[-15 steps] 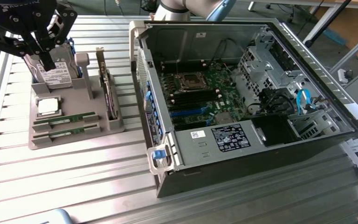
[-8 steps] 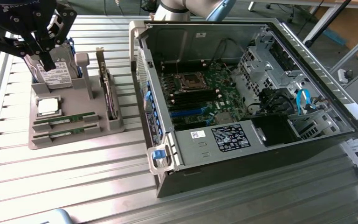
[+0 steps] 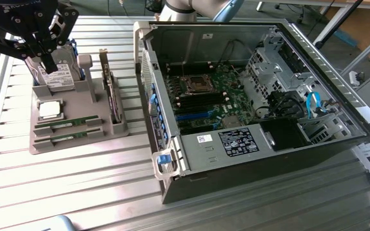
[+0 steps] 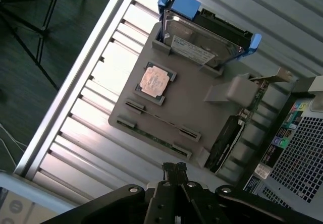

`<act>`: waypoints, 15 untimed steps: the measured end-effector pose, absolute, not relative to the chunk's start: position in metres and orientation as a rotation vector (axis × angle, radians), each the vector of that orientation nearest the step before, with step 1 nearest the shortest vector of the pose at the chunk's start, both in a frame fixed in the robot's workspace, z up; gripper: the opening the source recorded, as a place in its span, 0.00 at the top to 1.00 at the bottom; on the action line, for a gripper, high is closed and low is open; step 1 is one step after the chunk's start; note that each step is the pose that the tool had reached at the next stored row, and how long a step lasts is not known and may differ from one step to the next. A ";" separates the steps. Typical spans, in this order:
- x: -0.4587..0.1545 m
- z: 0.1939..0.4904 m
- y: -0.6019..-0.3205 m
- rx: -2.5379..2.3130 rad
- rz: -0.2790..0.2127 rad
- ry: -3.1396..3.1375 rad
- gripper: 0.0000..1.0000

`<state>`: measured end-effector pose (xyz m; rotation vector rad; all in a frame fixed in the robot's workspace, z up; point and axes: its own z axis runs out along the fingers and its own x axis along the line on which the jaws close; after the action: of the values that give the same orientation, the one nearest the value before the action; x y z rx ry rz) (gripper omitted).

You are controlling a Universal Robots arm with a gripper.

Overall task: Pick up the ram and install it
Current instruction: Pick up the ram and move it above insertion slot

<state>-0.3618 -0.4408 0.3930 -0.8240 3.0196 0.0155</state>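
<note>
On the grey holder [image 3: 113, 131], the ram [image 3: 66, 123] lies lengthwise toward the case [image 3: 198, 150].

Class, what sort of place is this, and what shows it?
Probably a lab or workshop bench for computer assembly: an open computer case, a grey parts holder, and a ribbed metal table.

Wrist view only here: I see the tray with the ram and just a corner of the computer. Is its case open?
Observer: Yes, the computer case lies on its side with the panel off, and the motherboard faces up.
Operator: What sits beside the board?
Observer: A metal drive cage and blue cables, on the exterior view's right of it.
Operator: And my arm?
Observer: The gripper hangs well above the tray, apart from the two ram sticks.
</note>
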 end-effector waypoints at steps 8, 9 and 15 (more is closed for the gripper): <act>-0.362 0.393 -0.441 -0.889 0.012 3.002 0.89; -0.362 0.393 -0.441 -0.897 0.011 3.000 0.89; -0.362 0.393 -0.441 -0.945 0.009 2.986 0.89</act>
<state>-0.3618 -0.4408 0.3930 -0.9450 2.9857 0.0086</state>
